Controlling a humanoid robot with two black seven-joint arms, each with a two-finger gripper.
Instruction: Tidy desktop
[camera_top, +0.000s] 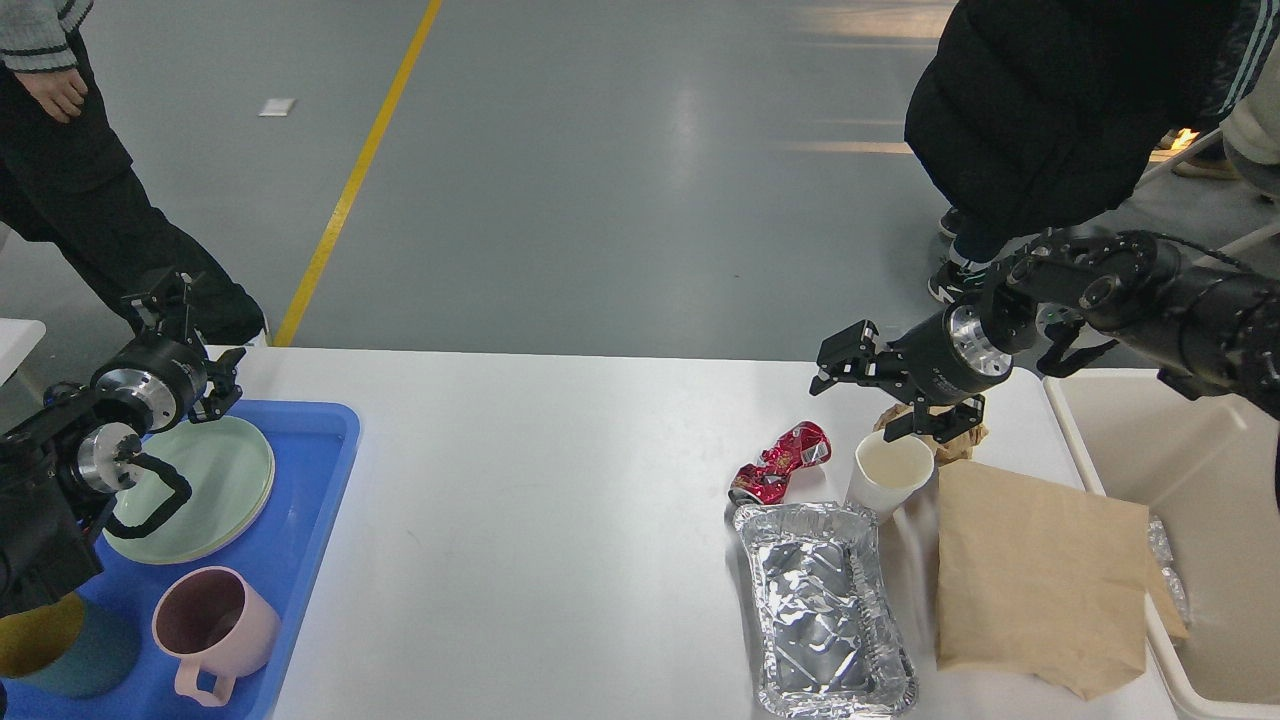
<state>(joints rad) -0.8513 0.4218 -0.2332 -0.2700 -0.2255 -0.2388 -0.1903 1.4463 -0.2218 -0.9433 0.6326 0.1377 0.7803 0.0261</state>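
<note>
Pincers: right pincer (868, 392) spread above cup (889, 474); left pincer (190, 345) unclear | risk: bumping cup over, off table (560, 480)

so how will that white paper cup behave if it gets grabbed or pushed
The paper cup looks empty and thin-walled, so it is probably very light and may crush under a firm squeeze. It stands upright with a narrower base, so a sideways push would likely tip it and let it roll.

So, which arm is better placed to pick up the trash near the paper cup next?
The right. Its gripper is open and hovers beside the paper cup, crushed red can and crumpled paper. The left gripper is far away, above the blue tray.
</note>
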